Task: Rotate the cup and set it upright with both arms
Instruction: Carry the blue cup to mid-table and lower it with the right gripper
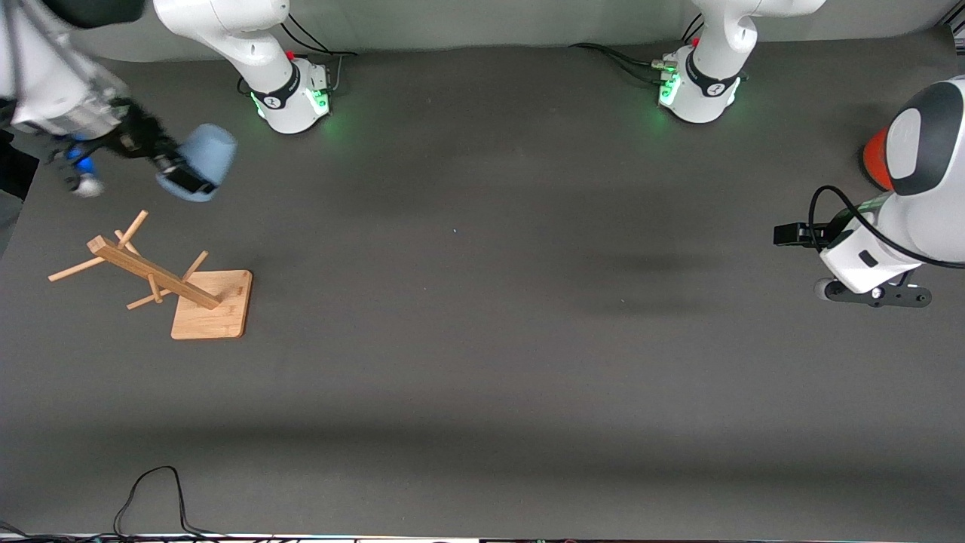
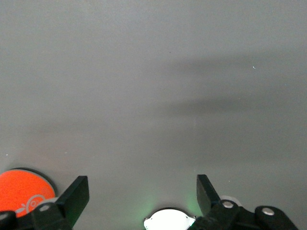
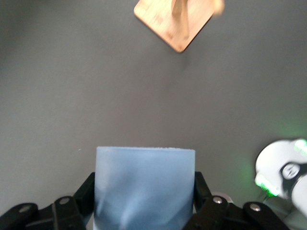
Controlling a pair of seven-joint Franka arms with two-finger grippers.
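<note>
1. A dark grey matte table surface (image 1: 482,339) fills nearly the whole front view.
2. A pale grey-green wall strip (image 1: 490,23) runs along the table's top edge.
3. A light wooden rack with angled pegs on a square base (image 1: 211,304) stands toward the right arm's end.
4. A thin black cable loop (image 1: 151,490) lies at the edge nearest the front camera.
5. Soft, broad shadows cross the surface under even overhead light.

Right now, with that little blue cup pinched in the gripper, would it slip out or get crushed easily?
Probably neither. The cup keeps straight walls between the right gripper's fingers, so it seems stiff. Its matte surface likely gives fair grip. Set down sideways, its round, tapered body might roll. The left gripper waits open.
</note>
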